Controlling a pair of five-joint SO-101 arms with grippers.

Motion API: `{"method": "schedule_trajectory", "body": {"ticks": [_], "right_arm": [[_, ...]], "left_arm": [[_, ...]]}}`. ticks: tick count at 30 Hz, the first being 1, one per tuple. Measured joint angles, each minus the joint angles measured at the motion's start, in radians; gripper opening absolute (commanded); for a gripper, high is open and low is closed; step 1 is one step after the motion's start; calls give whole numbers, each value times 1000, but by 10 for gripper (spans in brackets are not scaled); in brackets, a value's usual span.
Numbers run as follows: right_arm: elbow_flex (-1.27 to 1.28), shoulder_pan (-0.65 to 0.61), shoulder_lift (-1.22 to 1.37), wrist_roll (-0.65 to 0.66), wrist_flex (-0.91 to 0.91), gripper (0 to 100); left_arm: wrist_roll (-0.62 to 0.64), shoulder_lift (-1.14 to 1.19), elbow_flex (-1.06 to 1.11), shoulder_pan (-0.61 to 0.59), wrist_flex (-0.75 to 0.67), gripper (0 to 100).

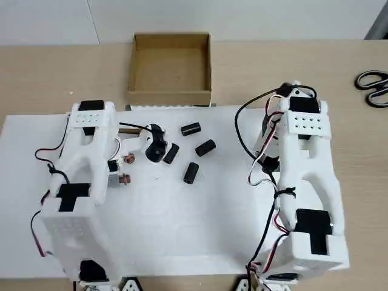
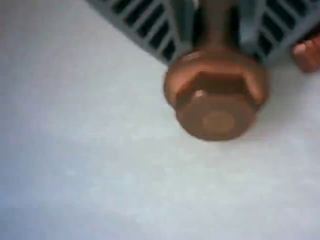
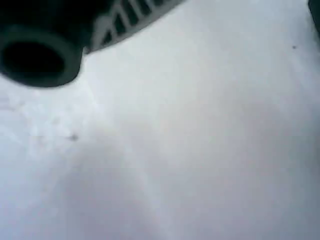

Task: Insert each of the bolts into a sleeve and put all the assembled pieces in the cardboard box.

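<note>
Copper bolt (image 2: 215,97) sits clamped by its shank inside left claw (image 2: 215,22); black sleeve (image 3: 37,55) just beside right claw (image 3: 92,32), grip unclear.

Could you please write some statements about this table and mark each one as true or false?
1. The cardboard box has nothing inside. True.
2. The scissors lie on the white mat. False: they lie on the bare table, off the mat.
3. Black sleeves lie loose on the mat. True.
4. Every one of the bolts already sits in a sleeve. False: two bare copper bolts show beside the left arm.
</note>
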Motion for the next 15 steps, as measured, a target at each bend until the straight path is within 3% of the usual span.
{"method": "schedule_trajectory", "body": {"ticks": [7, 10, 15], "right_arm": [[0, -17, -103, -2, 20, 3], [0, -69, -226, -2, 44, 3], [0, -173, -419, -2, 91, 3]], "left_arm": [[0, -29, -38, 0, 25, 6], [8, -150, -40, 17, 25, 6], [132, -419, -40, 91, 26, 6]]}}
